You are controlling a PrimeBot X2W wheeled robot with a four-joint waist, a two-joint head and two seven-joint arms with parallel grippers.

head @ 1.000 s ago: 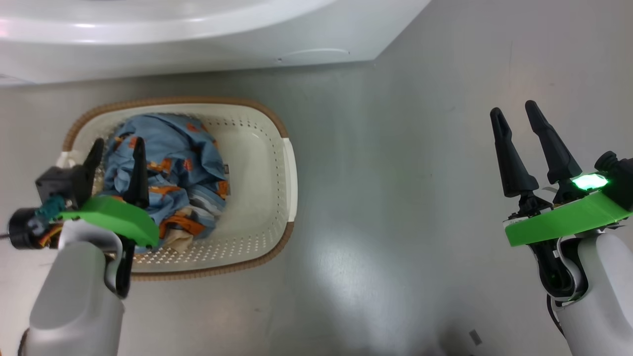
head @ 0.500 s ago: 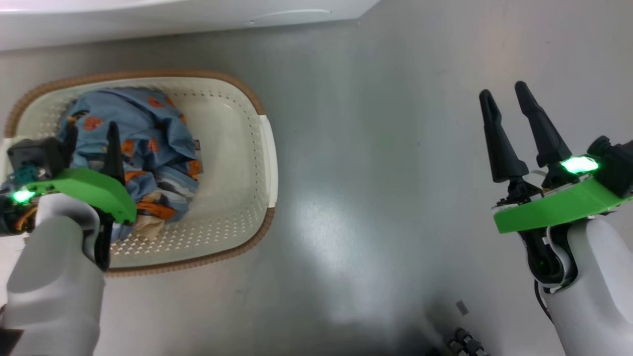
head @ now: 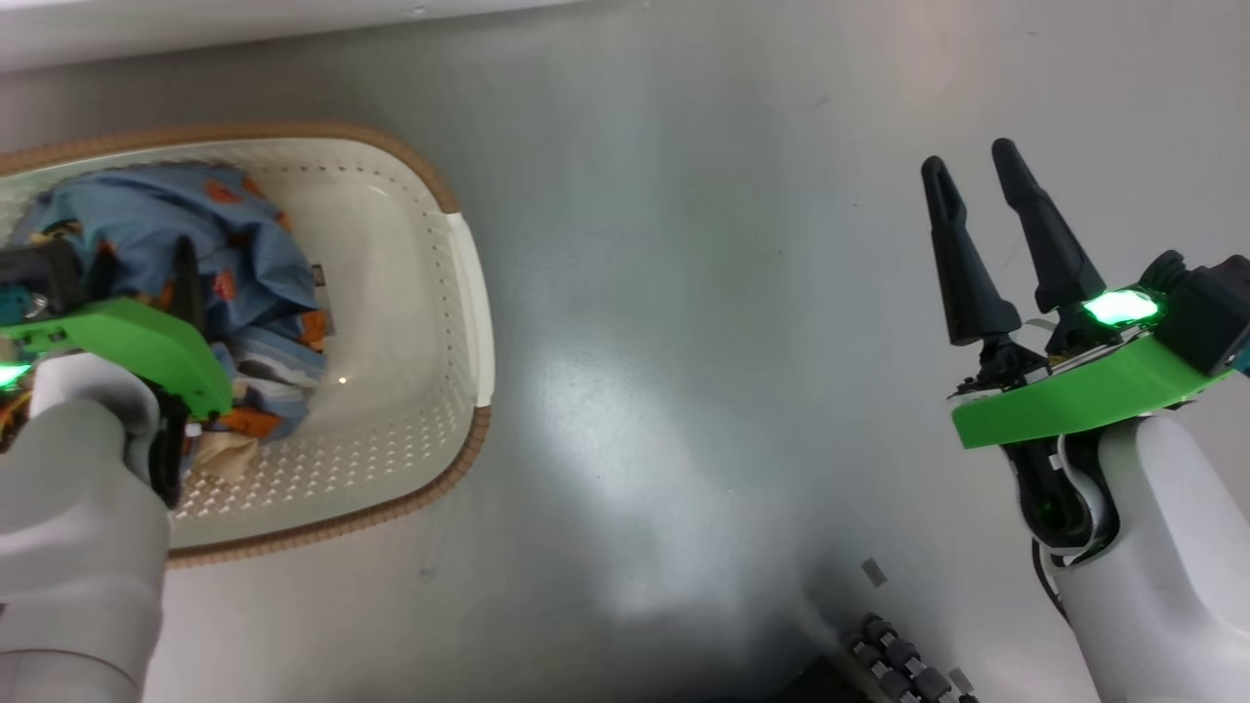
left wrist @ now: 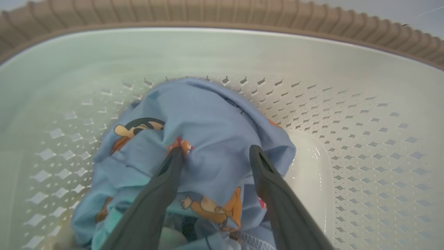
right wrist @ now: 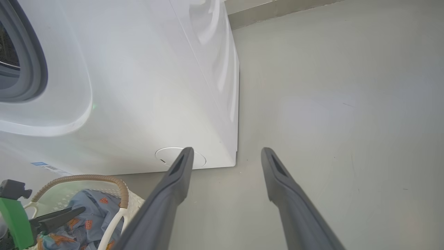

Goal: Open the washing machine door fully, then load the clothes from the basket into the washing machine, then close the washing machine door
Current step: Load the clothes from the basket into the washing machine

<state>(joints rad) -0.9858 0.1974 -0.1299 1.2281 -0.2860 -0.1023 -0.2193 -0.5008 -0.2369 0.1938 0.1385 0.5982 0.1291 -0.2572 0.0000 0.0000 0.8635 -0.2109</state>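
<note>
left end effector [left wrist: 216,150] spread — over clothes [left wrist: 208,111]

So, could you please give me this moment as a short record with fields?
basket: on the floor, in front of the washing machine
clothes: blue patterned bundle inside the basket
left end effector: open, tips at the clothes
right end effector: open, empty, above the floor
</note>
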